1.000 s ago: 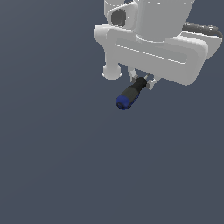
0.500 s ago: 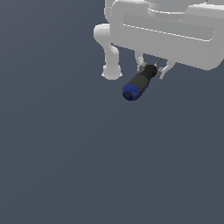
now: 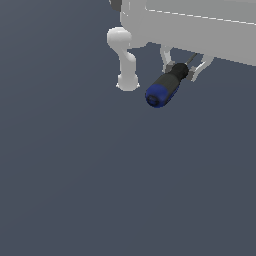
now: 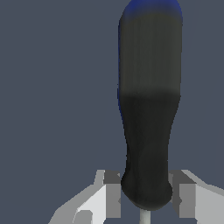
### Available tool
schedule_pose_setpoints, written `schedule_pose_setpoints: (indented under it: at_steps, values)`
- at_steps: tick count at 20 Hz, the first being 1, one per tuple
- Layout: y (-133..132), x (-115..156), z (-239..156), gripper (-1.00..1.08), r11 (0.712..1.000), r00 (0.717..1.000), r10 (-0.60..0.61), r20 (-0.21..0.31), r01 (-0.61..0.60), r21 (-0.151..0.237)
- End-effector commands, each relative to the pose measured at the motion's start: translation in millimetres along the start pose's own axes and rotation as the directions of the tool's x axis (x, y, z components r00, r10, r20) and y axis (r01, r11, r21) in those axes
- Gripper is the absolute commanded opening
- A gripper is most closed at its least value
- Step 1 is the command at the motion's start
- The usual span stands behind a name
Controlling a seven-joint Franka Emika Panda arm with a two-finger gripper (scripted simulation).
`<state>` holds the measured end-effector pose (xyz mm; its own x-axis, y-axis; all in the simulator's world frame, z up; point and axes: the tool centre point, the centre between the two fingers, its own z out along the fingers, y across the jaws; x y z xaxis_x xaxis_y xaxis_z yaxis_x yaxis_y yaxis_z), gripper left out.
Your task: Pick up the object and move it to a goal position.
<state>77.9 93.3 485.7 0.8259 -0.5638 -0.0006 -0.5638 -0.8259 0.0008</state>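
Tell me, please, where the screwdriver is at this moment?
The screwdriver is gripped at its narrow end between the fingers of the gripper, in the upper right of the exterior view, its blue butt pointing down toward that view's left.

Plain dark slate-grey backdrop point(image 3: 75, 190), uniform, featureless, evenly lit, no visible shadows

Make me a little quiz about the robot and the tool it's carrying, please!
1. True or false: the end effector is shut on the screwdriver.
2. Which colour is the screwdriver's butt end? A red, B blue, C green.
3. Fill in: in the wrist view, the fingers pinch the handle near its ____ end.

Key: 1 true; 2 B; 3 shaft.
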Motion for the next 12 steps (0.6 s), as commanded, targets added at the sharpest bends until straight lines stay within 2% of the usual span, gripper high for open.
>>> schedule_pose_setpoints:
  at_steps: [1, 12]
  values:
    - [-1.3, 0.4, -4.2, -1.0, 1.0, 1.0, 0.0, -0.001, 0.0, 0.001]
    - [-3.5, 1.3, -9.4, -1.0, 1.0, 1.0, 0.0, -0.001, 0.0, 0.001]
